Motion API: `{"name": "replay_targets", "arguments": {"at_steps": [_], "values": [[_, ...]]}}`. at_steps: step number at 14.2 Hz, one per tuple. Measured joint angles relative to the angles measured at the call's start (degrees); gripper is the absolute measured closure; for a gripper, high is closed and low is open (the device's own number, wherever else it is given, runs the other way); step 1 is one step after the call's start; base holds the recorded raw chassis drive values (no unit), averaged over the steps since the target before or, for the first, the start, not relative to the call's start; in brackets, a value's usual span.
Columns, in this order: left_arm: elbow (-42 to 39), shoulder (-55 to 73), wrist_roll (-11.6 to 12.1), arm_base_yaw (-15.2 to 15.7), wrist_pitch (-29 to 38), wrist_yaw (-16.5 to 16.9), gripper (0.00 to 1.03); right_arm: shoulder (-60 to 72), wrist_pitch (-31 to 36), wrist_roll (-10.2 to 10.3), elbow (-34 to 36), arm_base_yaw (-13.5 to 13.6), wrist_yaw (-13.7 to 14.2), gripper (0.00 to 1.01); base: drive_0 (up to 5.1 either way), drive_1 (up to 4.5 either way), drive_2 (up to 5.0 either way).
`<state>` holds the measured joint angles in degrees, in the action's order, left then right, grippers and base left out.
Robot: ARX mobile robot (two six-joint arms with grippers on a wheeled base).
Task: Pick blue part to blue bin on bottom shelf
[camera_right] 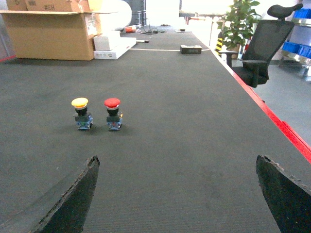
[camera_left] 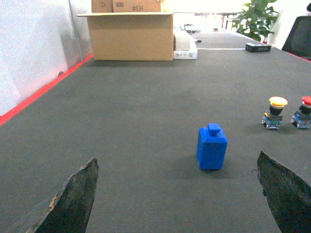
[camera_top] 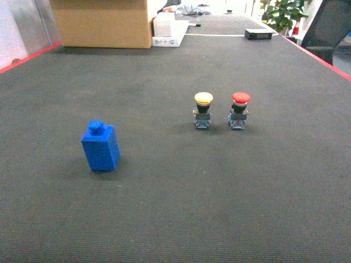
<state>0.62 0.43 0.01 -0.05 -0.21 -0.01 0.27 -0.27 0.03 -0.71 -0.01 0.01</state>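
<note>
Seen from head cam: blue part (camera_top: 100,147) upright on dark mat (camera_top: 175,208), left of centre, alone, nothing touching. Small round stud on top. To its right and a bit farther back, well apart: yellow-capped push button (camera_top: 203,109) and red-capped push button (camera_top: 239,109), side by side, near each other, not touching. Far end: cardboard box (camera_top: 104,22) at left rear, white box (camera_top: 167,30) just beside it, small black box (camera_top: 258,34) toward right rear, potted plant (camera_top: 285,13) behind. Red strip along both mat edges.

Left wrist cam: left gripper (camera_left: 180,199) low over mat, fingers (camera_left: 73,199) wide apart, nothing between. Blue part ahead, inside the gap's span but farther out, closer to right-hand finger; no contact. Both buttons at far right of view.

Right wrist cam: right gripper (camera_right: 177,199) likewise spread open, fingertips (camera_right: 284,199) apart, holding nothing. Buttons ahead and to the left, outside the gap's centre. Office chair (camera_right: 260,43) off mat at right, floor beyond. Blue part not in this view.

Blue bins on a shelf visible at top right of right wrist view.
</note>
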Motion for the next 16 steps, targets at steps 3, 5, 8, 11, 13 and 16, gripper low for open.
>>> {"name": "replay_targets", "arguments": {"at_steps": [3, 5, 8, 11, 13, 16], "values": [[2.51, 13.05, -2.91, -5.14, -0.96, -14.64, 0.05, 0.0, 0.04, -0.02, 0.0, 0.0, 0.02, 0.03, 0.0, 0.0, 0.0], [1.84, 21.22, -2.91, -4.5, 13.77, -13.27, 0.05, 0.0, -0.02, -0.02, 0.0, 0.0, 0.0, 0.03, 0.0, 0.0, 0.0], [4.39, 45.35, -0.9, -8.79, 30.08, -9.9, 0.05, 0.0, 0.0, -0.02, 0.0, 0.0, 0.0, 0.03, 0.0, 0.0, 0.0], [11.82, 70.05, 0.39, -16.06, 48.46, -10.43, 0.05, 0.0, 0.0, 0.0, 0.0, 0.0, 0.0, 0.03, 0.0, 0.0, 0.0], [15.41, 85.46, 0.02, -17.09, 59.25, -9.01, 0.05, 0.0, 0.0, 0.0, 0.0, 0.0, 0.0, 0.03, 0.0, 0.0, 0.0], [22.51, 103.36, 0.39, -18.14, 68.17, -9.66, 0.05, 0.0, -0.02, -0.02, 0.0, 0.0, 0.0, 0.03, 0.0, 0.0, 0.0]]}}
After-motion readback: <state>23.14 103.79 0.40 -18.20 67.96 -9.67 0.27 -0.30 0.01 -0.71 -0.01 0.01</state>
